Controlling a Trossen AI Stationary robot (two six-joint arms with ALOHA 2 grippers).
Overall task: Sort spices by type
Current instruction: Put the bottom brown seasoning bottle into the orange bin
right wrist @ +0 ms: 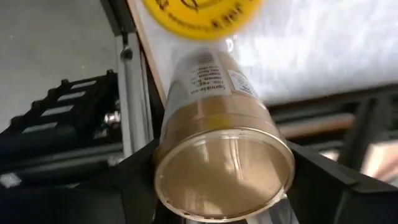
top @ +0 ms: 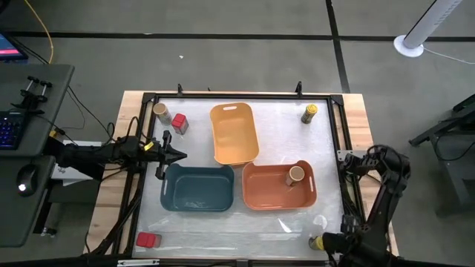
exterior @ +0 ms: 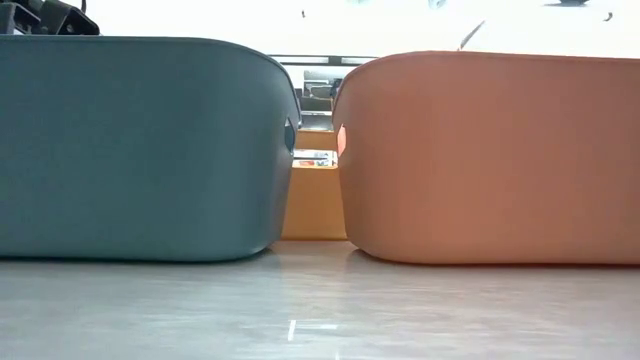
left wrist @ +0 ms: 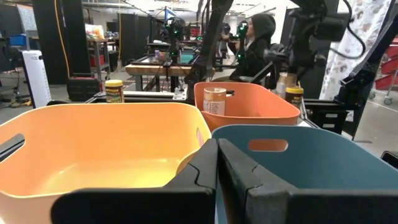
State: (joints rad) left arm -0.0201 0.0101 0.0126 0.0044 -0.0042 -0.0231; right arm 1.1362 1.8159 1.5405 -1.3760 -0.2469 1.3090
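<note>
Right gripper (right wrist: 217, 186), low at the desk's lower right corner, has its jaws clamped on a tan jar (right wrist: 214, 130) beside a yellow lid (right wrist: 199, 12). Left gripper (top: 177, 155), jaws closed and empty, sits above the teal bin (top: 199, 188). Another jar (top: 296, 176) stands in the orange bin (top: 279, 185).

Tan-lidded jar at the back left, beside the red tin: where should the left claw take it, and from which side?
Probably by its round body just under the lid, coming from above. The jar stands upright, and the red tin sits close beside it, toward the table's middle, so the fingers should close along the other axis, clear of the tin.
</note>
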